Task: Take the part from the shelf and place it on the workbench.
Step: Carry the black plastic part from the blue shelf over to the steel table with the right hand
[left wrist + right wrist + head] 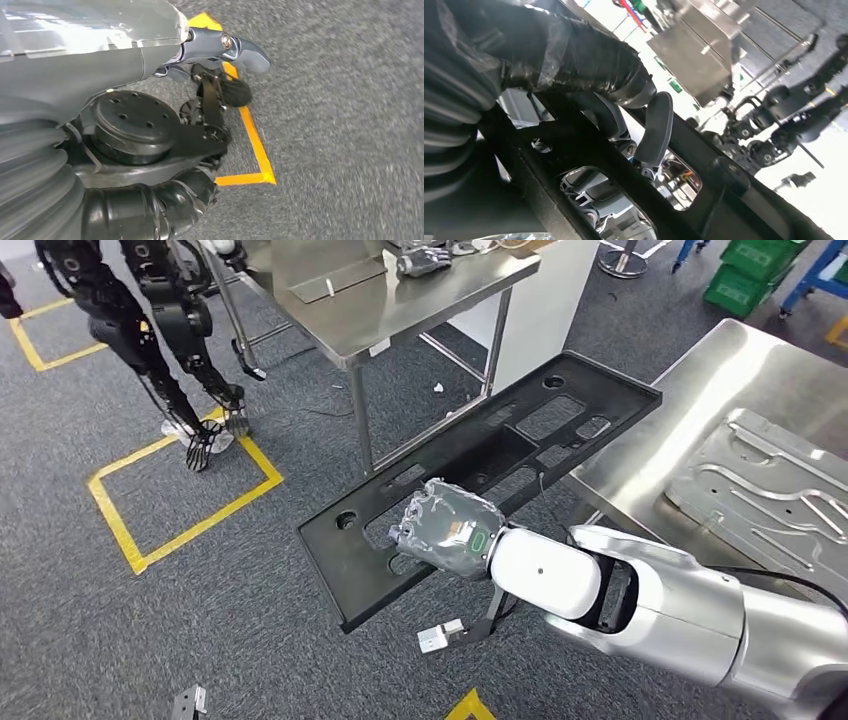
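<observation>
The part (520,440) is a long flat black plastic panel with several cut-outs. My right hand (445,525), wrapped in clear film, grips it near its lower end and holds it tilted in the air above the carpet. Its far end reaches over the corner of the steel workbench (680,390) on the right. From the right wrist, my hand's fingers (589,65) and grey thumb (656,127) wrap the edge of the black panel (704,150). My left hand (235,55) hangs by my side over the floor and holds nothing.
A grey pressed metal sheet (780,490) lies on the workbench. A second steel table (400,300) stands ahead with small items on it. A black humanoid robot (160,330) stands at the far left beside yellow floor tape (180,530). Green crates (755,275) sit far right.
</observation>
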`<state>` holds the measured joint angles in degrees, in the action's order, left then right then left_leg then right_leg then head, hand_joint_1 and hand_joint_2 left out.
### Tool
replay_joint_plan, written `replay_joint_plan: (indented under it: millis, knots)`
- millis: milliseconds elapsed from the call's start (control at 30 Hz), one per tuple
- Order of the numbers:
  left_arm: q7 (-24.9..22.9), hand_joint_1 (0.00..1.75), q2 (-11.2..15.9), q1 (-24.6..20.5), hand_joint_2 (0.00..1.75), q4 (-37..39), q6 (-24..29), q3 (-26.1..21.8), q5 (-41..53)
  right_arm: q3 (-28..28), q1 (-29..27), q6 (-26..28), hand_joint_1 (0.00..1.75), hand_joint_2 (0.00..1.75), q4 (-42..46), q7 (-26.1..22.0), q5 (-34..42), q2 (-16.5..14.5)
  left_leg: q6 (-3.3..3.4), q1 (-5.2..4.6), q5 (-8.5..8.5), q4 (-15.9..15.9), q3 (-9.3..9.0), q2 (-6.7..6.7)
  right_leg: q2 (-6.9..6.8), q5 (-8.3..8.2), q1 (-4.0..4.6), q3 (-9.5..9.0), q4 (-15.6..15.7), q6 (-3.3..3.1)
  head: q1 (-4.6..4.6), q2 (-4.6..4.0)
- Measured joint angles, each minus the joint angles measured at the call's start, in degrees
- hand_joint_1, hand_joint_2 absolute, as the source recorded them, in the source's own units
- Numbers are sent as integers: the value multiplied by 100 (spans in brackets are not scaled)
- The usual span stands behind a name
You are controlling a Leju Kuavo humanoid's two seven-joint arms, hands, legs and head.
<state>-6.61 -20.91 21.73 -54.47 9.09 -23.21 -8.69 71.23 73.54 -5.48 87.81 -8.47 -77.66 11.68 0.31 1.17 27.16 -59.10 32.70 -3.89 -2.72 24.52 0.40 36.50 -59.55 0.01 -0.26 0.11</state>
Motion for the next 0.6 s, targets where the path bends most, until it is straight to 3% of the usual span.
replay_joint_plan:
  millis: [33,100,200,267,300,400,467,533,600]
  knots:
    - [58,0,-2,-21,175,13,-47,-5,11,0,29,-22,175,175,22,-2,-4,16,-35,3,18,8,-13,-23,56,-8,-20,-17,21,-33,-4,0]
    - [172,0,-4,-74,175,66,-135,-28,36,0,105,-67,175,175,63,-5,-10,42,-79,13,149,-150,19,75,143,-29,-52,-77,91,-99,-15,1]
    - [302,0,-3,-146,175,187,-243,-92,73,9,212,-131,175,175,107,-16,-11,51,-95,22,623,-1134,489,309,271,-20,-50,-126,117,-188,-37,1]
    - [361,0,-3,-177,175,267,-305,-138,92,32,225,-171,175,175,128,-26,-8,53,-104,21,694,-1590,765,340,382,5,-32,-134,93,-213,-41,0]
    - [383,0,-3,-194,175,305,-327,-160,100,42,229,-184,175,175,136,-30,-5,54,-99,21,554,-1502,761,345,445,20,-26,-138,72,-213,-40,0]
    - [397,0,1,-228,175,384,-335,-216,129,52,256,-191,175,175,148,-28,6,61,-42,26,-24,-491,366,505,612,92,-19,-125,-35,-166,-38,0]
    - [370,0,3,-233,175,405,-311,-242,142,56,267,-188,175,175,146,-26,31,76,-9,17,-87,-175,230,616,691,114,-27,-75,-91,-106,-39,1]
    - [325,0,1,-238,175,414,-286,-249,141,58,264,-180,175,175,146,-26,65,108,17,6,-80,-141,215,582,760,107,-43,-49,-90,-42,-43,1]
    - [270,0,-3,-232,175,414,-257,-254,140,59,263,-165,175,175,144,-28,83,160,68,24,-101,-79,175,511,674,188,-45,-5,-192,21,-32,0]
